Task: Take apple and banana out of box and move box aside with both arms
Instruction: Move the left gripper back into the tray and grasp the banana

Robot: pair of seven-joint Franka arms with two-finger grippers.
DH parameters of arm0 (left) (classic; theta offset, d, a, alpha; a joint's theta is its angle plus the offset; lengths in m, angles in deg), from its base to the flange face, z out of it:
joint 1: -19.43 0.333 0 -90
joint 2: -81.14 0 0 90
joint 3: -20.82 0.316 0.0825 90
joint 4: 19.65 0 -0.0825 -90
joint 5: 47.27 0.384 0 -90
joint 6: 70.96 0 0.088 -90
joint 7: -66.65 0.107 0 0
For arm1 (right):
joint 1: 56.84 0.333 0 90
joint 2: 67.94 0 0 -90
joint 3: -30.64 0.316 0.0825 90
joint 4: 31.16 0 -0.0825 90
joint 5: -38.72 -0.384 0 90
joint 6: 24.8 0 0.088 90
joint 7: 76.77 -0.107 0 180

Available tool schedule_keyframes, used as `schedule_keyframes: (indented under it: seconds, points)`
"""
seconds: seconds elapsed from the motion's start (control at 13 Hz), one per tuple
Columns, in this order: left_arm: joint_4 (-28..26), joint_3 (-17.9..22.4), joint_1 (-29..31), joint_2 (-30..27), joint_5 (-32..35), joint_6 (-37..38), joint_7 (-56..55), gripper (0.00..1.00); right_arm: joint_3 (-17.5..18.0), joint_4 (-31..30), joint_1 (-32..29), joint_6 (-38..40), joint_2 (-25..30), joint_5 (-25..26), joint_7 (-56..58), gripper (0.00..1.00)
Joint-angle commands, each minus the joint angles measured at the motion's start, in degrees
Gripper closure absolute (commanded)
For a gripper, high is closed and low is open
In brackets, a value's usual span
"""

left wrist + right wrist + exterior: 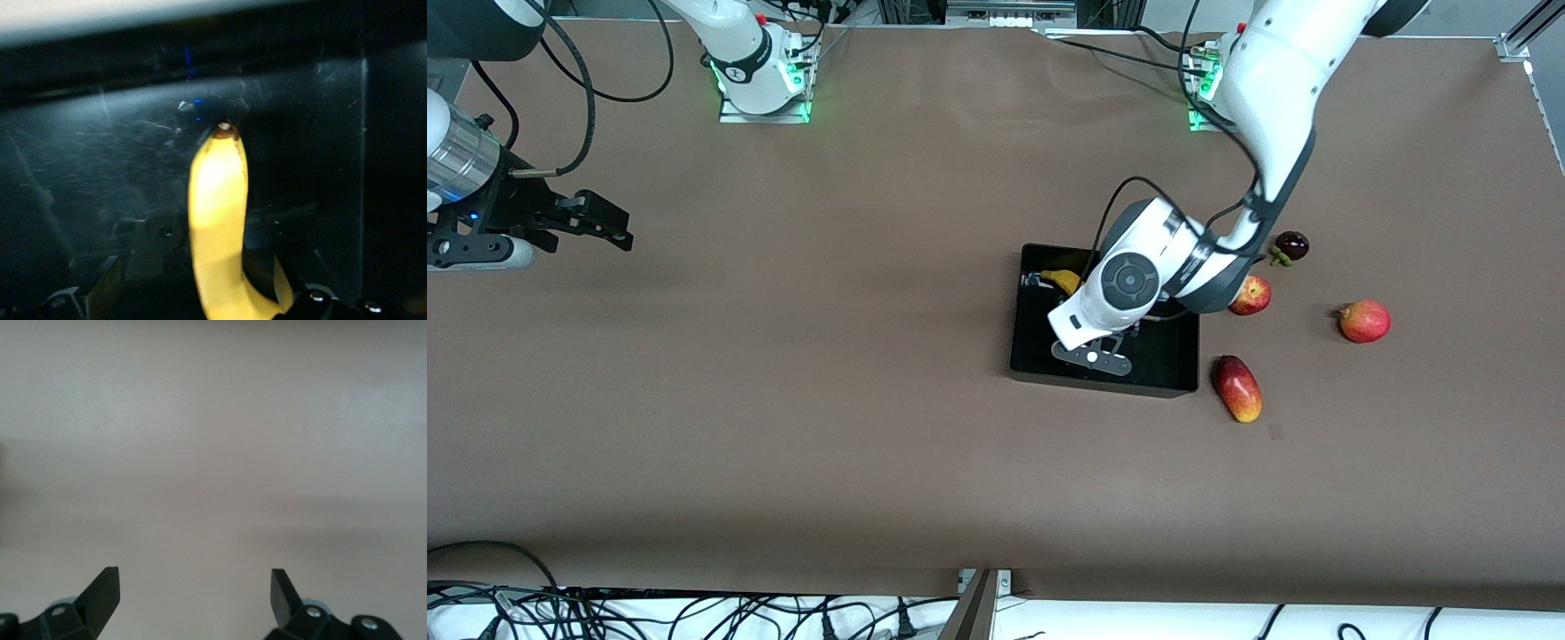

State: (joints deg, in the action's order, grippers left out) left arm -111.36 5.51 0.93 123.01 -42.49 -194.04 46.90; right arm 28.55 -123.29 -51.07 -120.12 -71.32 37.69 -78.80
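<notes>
The black box (1169,360) lies on the brown table toward the left arm's end. The yellow banana (1062,281) rests inside it, at the corner farthest from the front camera. My left gripper (1048,283) is down in the box, mostly hidden under its own wrist. In the left wrist view the banana (217,213) runs between the spread fingers of the left gripper (195,270), open, over the glossy box floor (320,133). The red apple (1251,295) sits on the table just beside the box. My right gripper (618,229) waits open over bare table (213,453) at the right arm's end.
Beside the box, toward the left arm's end, lie an oblong red-yellow fruit (1237,388), a round red fruit (1364,321) and a small dark fruit (1290,246). Cables run along the table edge nearest the front camera.
</notes>
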Motion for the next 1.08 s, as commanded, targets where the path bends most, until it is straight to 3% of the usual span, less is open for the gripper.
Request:
schedule_keyframes:
  seconds: [0.0, 0.15, 0.23, 0.31, 0.38, 0.69, 1.0]
  points:
    - [0.21, 0.11, -1.19, 1.63, -0.21, -0.05, 0.67, 0.00, 0.42, 0.81, -0.49, 0.31, -0.14, -0.11, -0.52, 0.00]
    - [-1.27, 0.02, -1.37, 2.08, -0.12, -4.07, 0.76, 0.00, 0.42, 0.81, -0.49, 0.31, -0.14, -0.20, -0.52, 0.00]
    - [-1.98, 0.11, -1.28, 2.16, -0.12, -5.32, 0.94, 0.52, 0.42, 0.81, -0.49, 0.31, -0.22, -0.11, -0.52, 0.00]
    - [-2.25, 0.11, -1.28, 2.43, -0.04, -5.42, 1.02, 0.89, 0.42, 0.81, -0.49, 0.31, -0.14, -0.11, -0.52, 0.00]
    - [-2.25, 0.02, -0.93, 2.52, -0.04, -5.24, 1.11, 1.00, 0.42, 0.81, -0.49, 0.31, -0.14, -0.11, -0.52, 0.00]
    - [-1.99, 0.02, 0.38, 1.20, -0.04, -2.61, 1.11, 1.00, 0.42, 0.81, -0.49, 0.31, -0.14, -0.11, -0.52, 0.00]
    - [-1.20, 0.02, 1.61, -5.20, -0.30, 6.25, 0.94, 1.00, 0.42, 0.81, -0.49, 0.31, -0.14, -0.11, -0.52, 0.00]
